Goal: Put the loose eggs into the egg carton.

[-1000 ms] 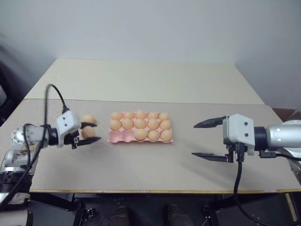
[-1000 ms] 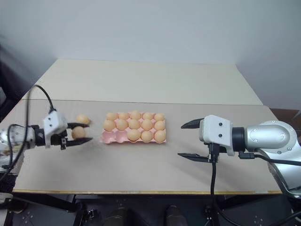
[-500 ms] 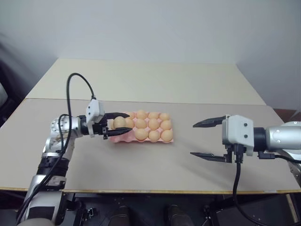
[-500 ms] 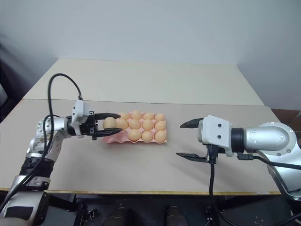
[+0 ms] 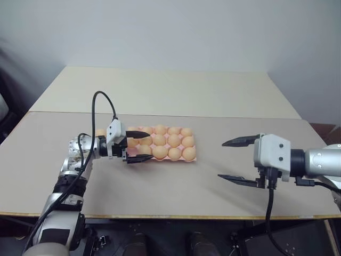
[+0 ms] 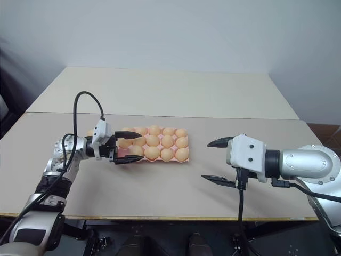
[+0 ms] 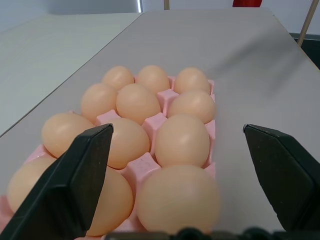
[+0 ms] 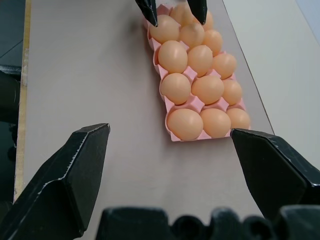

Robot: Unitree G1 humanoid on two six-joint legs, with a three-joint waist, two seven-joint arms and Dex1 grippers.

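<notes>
Left gripper [image 5: 139, 145] hovers at the near-left corner of the egg carton [image 5: 193, 158], black fingers spread wide and holding nothing, probably having just let an egg [image 7: 178, 198] settle into the cup below. Right gripper [image 5: 238, 160] hangs idle, also spread and empty, well off to the carton's right. Smooth orange-brown ovals sit in pink moulded cups; one loose egg [image 5: 100, 132] lies just behind the left wrist.
</notes>
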